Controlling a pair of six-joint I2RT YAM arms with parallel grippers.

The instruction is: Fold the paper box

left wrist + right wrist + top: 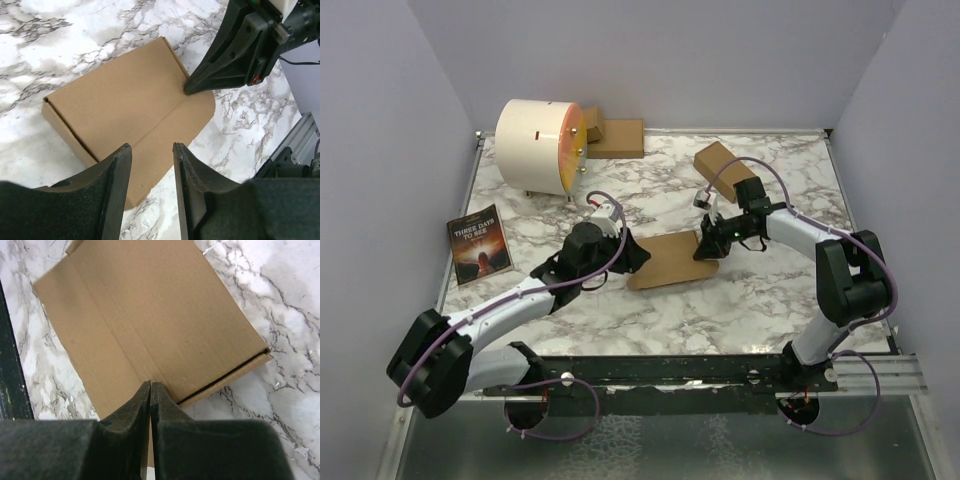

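Note:
The brown paper box (665, 262) lies on the marble table at the centre, folded nearly closed, with a rounded flap lying flat towards the front. My left gripper (638, 258) is open at the box's left end; in the left wrist view (152, 150) its jaws straddle the flap's edge, empty, above the box (120, 100). My right gripper (705, 245) is shut at the box's right end. In the right wrist view (150, 385) its closed tips press on the crease of the box (150, 315), where lid and flap meet. It also shows in the left wrist view (187, 90).
A white drum with an orange face (538, 145) stands at the back left, a flat brown box (617, 137) beside it. Another folded brown box (720, 163) sits at the back right. A dark book (479, 244) lies at the left edge. A metal rail (880, 375) runs along the front.

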